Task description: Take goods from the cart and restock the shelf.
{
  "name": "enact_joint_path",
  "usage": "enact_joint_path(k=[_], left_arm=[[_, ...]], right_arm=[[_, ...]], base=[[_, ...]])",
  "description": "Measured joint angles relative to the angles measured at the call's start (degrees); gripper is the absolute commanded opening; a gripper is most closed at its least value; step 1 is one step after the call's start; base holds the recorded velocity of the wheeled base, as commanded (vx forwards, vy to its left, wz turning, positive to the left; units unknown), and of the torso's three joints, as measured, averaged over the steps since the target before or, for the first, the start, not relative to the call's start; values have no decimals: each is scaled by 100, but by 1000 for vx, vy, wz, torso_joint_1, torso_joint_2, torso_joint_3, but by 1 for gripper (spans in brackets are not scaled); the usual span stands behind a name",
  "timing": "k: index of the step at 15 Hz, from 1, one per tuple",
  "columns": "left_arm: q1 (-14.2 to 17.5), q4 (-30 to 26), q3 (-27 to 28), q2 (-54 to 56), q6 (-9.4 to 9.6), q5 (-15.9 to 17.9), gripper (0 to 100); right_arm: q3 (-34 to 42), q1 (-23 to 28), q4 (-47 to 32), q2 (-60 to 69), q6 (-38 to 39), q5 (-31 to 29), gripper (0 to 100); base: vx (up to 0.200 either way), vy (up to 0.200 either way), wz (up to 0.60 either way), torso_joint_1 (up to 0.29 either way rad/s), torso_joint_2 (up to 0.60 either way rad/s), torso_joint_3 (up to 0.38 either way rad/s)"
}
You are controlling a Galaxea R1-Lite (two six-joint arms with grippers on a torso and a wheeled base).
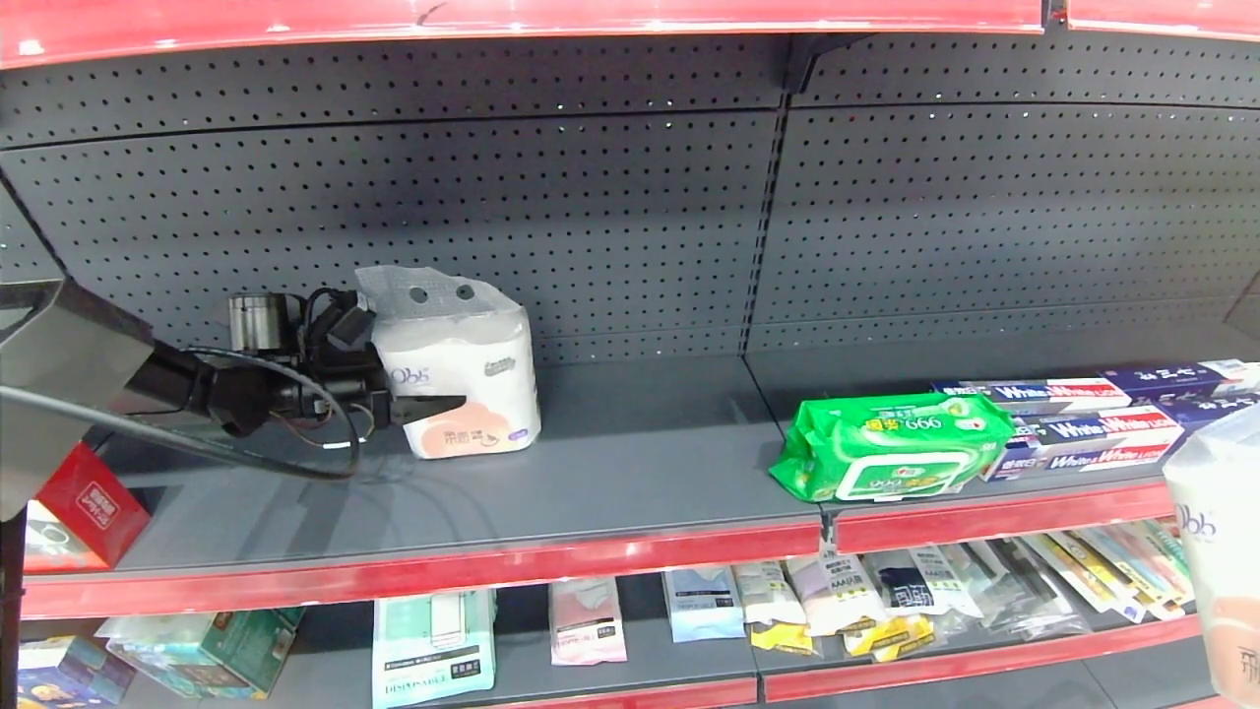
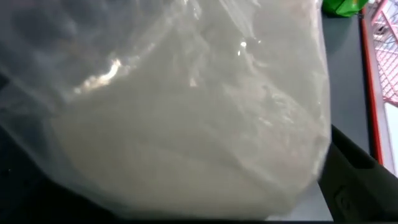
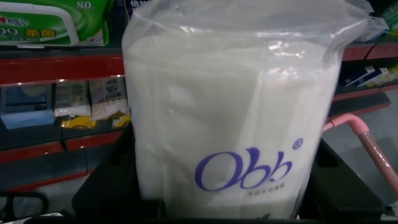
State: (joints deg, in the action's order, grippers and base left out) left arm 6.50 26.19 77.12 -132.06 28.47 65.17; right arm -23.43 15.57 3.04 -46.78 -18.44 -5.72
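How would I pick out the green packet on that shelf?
Find the grey metal shelf with the red front edge, below the grey pegboard wall. Near its front, right of the middle, lies a flat green plastic packet with a white lid flap, beside long blue-and-white boxes. It alone is green on that level.

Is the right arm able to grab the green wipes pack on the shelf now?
Probably not yet: the right gripper is shut on a toilet paper pack. The green wipes pack lies unblocked at the front of the shelf.
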Motion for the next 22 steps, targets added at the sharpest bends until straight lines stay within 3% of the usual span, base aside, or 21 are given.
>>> enact_joint_path(k=[7,10,14,16,18,22], left_arm=[[-17,116,-184,72,-52,29,0],[-20,101,-603,339,-69,77,0],[57,158,-1353,795,11,416,0],[110,402,-1703,951,126,497,0],[141,1000,-2022,1020,169,501,0],[162,1944,-2815,1078,134,503,0]], right_arm=[[11,-2,5,-66,9,17,0],[12,-11,7,-90,11,20,0],[-24,-11,11,-110,11,17,0],[-44,-11,9,-115,9,20,0],[-55,-11,9,-115,2,20,0],[-82,-27,11,-121,0,17,0]], base=[[0,0,0,0,0,0],[0,0,0,0,0,0],[0,0,0,0,0,0],[0,0,0,0,0,0],[0,0,0,0,0,0],[0,0,0,0,0,0]])
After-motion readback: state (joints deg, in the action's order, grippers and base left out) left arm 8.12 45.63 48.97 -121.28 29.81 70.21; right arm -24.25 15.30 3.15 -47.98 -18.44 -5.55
